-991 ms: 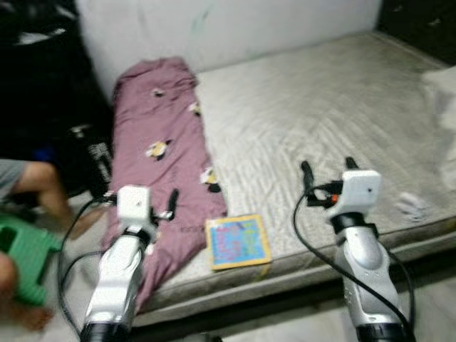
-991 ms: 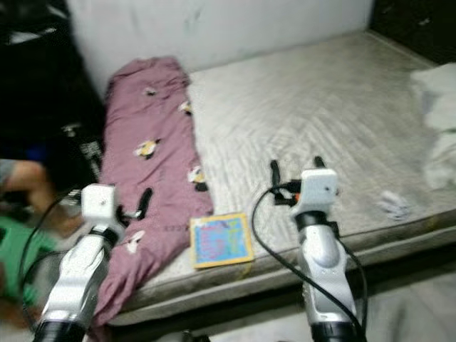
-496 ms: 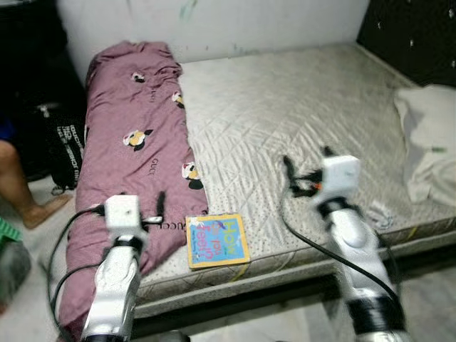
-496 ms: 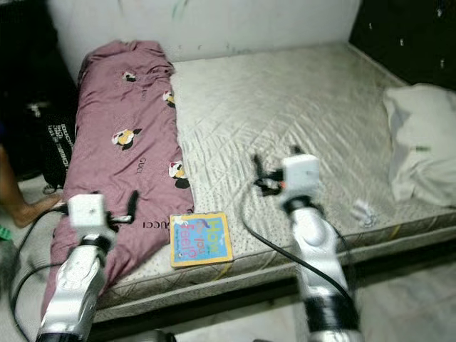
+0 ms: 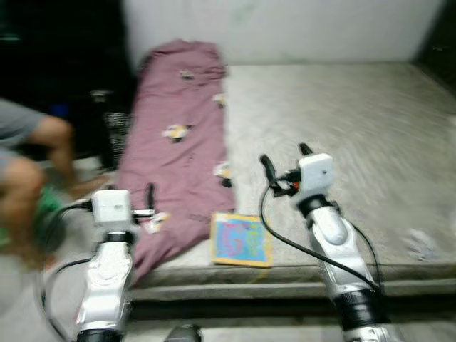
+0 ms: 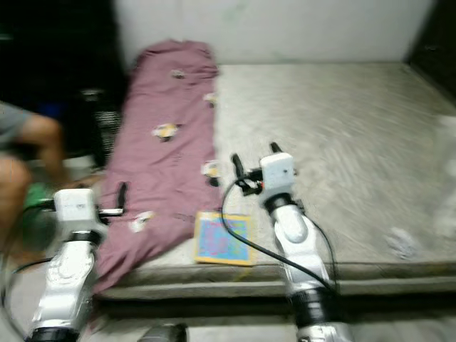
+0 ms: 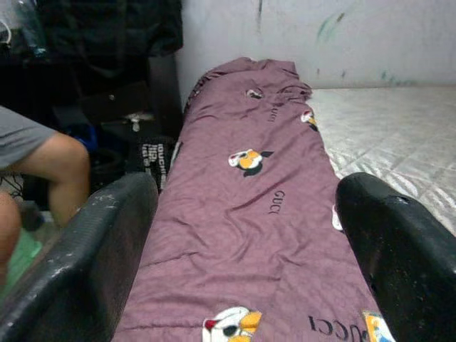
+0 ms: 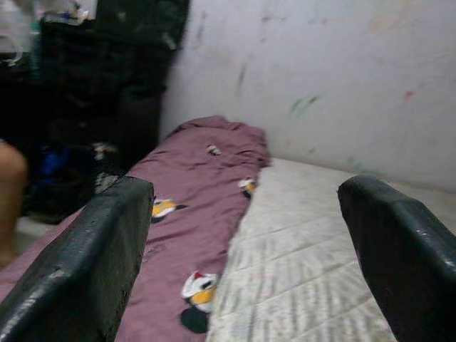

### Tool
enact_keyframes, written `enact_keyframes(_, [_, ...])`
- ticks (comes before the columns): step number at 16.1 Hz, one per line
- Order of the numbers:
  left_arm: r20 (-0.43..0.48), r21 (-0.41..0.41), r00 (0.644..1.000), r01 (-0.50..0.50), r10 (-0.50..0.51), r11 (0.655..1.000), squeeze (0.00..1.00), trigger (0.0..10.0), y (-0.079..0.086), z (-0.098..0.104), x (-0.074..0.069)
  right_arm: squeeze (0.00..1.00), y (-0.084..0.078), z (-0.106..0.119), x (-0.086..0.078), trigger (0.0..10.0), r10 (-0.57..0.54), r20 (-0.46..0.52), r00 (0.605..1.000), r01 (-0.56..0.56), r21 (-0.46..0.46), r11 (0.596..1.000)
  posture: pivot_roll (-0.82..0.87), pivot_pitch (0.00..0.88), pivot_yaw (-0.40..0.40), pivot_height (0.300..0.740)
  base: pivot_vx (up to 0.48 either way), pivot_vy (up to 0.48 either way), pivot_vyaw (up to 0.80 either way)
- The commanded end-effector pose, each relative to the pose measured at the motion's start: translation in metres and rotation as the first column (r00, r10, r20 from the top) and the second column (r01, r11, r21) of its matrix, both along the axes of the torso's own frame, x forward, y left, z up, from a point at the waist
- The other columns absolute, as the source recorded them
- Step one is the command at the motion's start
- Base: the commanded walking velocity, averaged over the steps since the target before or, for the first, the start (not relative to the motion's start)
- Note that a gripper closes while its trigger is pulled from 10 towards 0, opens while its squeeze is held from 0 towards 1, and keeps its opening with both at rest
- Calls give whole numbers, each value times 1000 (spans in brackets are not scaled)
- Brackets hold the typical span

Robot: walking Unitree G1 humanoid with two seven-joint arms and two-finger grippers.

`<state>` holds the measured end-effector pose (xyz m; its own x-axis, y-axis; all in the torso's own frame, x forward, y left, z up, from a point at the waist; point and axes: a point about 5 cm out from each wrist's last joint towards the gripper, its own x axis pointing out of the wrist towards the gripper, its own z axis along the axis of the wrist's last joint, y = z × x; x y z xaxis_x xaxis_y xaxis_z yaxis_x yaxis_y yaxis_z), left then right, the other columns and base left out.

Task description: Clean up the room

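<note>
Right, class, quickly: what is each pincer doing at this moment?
Left pincer: open, holding nothing, above the purple blanket.
Right pincer: open, holding nothing, over the mattress.

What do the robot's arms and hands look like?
Both arms are shiny silver with dark bands. Each wrist carries a white box and a looping black cable. The left gripper and right gripper each have two long black fingers.

Home bedroom, prob. a plain one: bare quilted mattress (image 5: pixel 342 121) low on the floor against a scuffed white wall (image 7: pixel 342 35), mauve cartoon-print blanket (image 5: pixel 178 135) along its edge, kids' picture book (image 5: pixel 241 241), dark bags (image 7: pixel 107 43) beside.
</note>
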<state>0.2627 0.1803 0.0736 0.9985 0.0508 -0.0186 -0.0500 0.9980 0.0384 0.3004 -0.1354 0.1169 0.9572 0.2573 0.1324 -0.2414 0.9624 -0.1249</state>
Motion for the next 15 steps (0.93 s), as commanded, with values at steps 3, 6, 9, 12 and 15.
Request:
enact_keyframes(3, [-29, 16, 999, 35, -35, 999, 0, 10000, 3, -1, -4, 0, -6, 9, -3, 10000, -44, 37, 998, 43, 17, 999, -50, 0, 44, 740, 0, 0, 800])
enact_keyframes(6, [-30, 23, 998, 52, -52, 998, 0, 10000, 7, 0, -5, 0, -14, 4, -6, 10000, -79, 19, 997, 78, 26, 997, -37, 0, 39, 740, 0, 0, 0])
enact_keyframes(9, [-29, 17, 998, 49, -49, 999, 0, 10000, 9, 1, -6, 0, -19, 0, -8, 10000, -94, 10, 995, 94, 15, 995, -39, 0, 32, 740, 0, 0, 0])
enact_keyframes(12, [-34, 9, 997, 63, -63, 998, 0, 10000, 7, 0, -5, 0, -21, -1, -12, 10000, -100, 8, 995, 100, 5, 995, -53, 0, 45, 740, 0, -403, 0])
enact_keyframes(15, [-31, 11, 997, 73, -72, 997, 0, 10000, 7, 2, -3, 0, -21, -2, -13, 10000, -105, 4, 994, 105, 3, 994, -45, 0, 45, 740, 0, -434, 0])
